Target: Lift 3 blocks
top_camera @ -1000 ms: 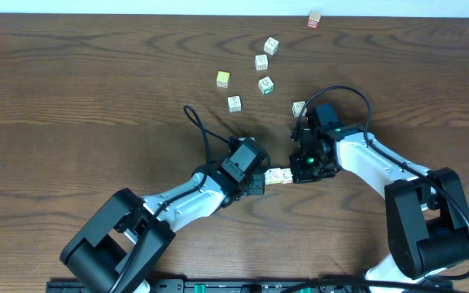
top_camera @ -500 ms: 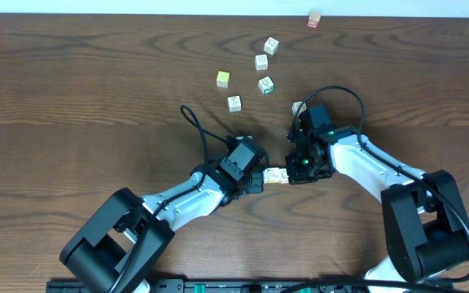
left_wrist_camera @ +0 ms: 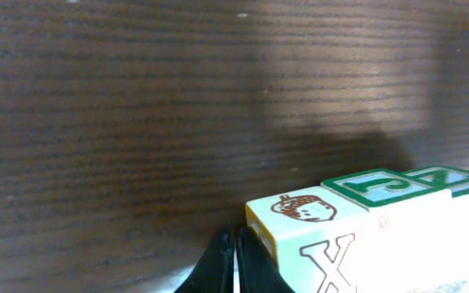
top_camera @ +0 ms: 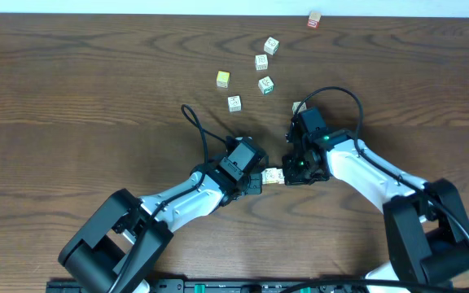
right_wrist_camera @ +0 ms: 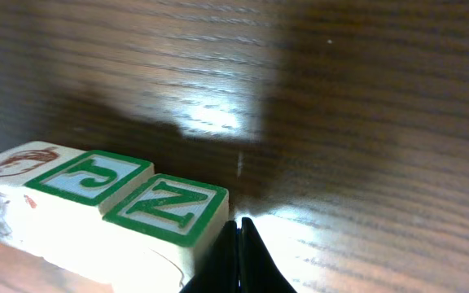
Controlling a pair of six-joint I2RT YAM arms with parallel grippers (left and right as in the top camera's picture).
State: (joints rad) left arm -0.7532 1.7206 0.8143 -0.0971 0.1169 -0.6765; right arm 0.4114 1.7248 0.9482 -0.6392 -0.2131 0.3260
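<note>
Three pale letter blocks (top_camera: 275,175) lie end to end in a short row, pinched between my two gripper tips. My left gripper (top_camera: 260,180) is shut and presses its tip against the row's left end. My right gripper (top_camera: 290,172) is shut against the right end. In the left wrist view the shut fingertips (left_wrist_camera: 234,262) touch the acorn-and-X block (left_wrist_camera: 300,224), with the green J block (left_wrist_camera: 373,185) beyond it. In the right wrist view the shut tips (right_wrist_camera: 238,252) press the green N block (right_wrist_camera: 169,203), then the J block (right_wrist_camera: 88,179). Whether the row is off the table I cannot tell.
Loose cubes lie farther back: a yellow-green cube (top_camera: 223,79), white printed cubes (top_camera: 234,103) (top_camera: 265,84) (top_camera: 260,62), and a red-edged cube (top_camera: 314,19) at the far edge. One cube (top_camera: 298,107) peeks out behind the right arm. Black cables loop over both wrists.
The right arm and the row of blocks have shifted slightly left. Both grippers stay shut against the row's ends.
</note>
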